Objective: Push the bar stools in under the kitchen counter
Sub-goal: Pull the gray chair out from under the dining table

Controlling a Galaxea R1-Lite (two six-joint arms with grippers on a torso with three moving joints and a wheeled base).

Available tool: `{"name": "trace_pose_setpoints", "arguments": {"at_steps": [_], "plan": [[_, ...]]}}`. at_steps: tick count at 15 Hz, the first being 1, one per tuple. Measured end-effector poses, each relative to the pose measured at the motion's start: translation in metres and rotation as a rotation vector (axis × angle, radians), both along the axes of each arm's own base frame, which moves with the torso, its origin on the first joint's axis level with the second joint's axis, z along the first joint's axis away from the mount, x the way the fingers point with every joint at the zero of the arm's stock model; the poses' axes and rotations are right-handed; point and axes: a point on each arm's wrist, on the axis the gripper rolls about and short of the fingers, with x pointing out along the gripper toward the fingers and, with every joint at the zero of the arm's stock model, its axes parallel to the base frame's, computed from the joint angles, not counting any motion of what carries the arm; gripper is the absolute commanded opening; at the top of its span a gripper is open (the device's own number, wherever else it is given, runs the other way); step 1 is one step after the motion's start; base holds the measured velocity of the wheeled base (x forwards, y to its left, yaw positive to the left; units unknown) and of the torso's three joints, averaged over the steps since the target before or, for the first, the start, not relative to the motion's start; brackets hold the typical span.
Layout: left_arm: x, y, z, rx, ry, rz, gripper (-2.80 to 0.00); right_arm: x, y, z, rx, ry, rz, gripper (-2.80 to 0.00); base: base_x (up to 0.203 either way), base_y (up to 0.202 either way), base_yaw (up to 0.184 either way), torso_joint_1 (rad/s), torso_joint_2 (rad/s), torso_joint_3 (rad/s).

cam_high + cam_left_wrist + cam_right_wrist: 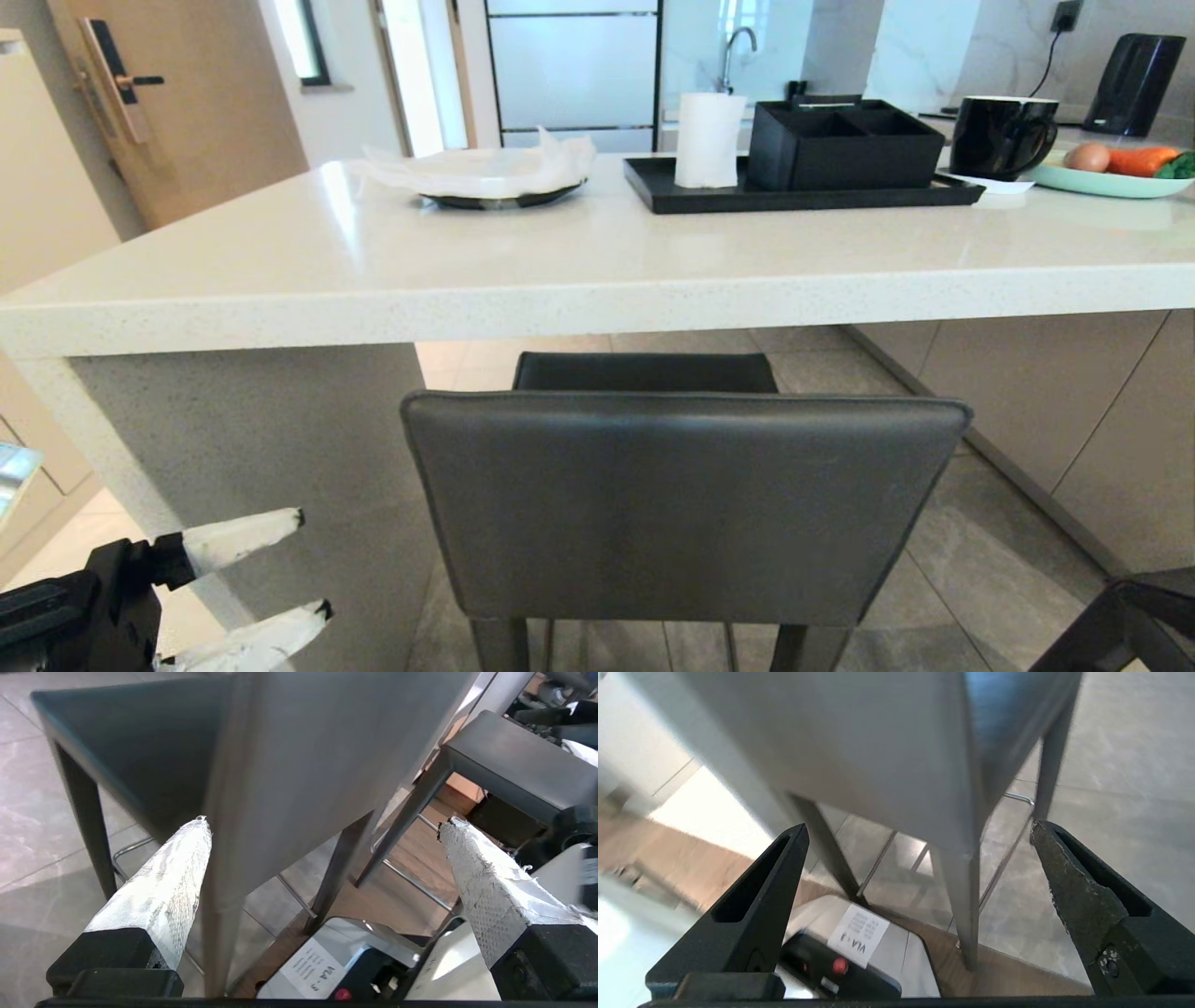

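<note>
Item: dark grey-brown leather bar stool with low rectangular backrest, standing before the thick white glossy stone bench, seat partly beneath it.
We judge it stiff, fairly heavy, tippy; push low on the backrest. Tiled floor should slide. Left gripper and right gripper both spread wide, holding nothing.

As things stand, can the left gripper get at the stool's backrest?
Probably yes. The left gripper is open, low and to the left of the stool's backrest, with nothing between them; the wrist view shows the backrest's edge just ahead of its fingers.
</note>
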Motion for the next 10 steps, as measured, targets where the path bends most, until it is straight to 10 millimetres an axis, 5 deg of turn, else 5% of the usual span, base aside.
{"name": "trace_pose_setpoints", "arguments": {"at_steps": [6, 10], "plan": [[0.025, 0.005, -0.011, -0.015, 0.013, -0.109, 0.0, 0.028, -0.005, -0.002, 0.003, 0.019, -0.095, 0.0, 0.0, 0.0, 0.0, 0.0, 0.0, 0.0], [0.038, 0.001, -0.012, -0.015, 0.037, -0.129, 0.0, 0.053, -0.035, -0.006, 0.008, -0.001, -0.227, 0.0, 0.0, 0.0, 0.0, 0.0, 0.0, 0.0]]}}
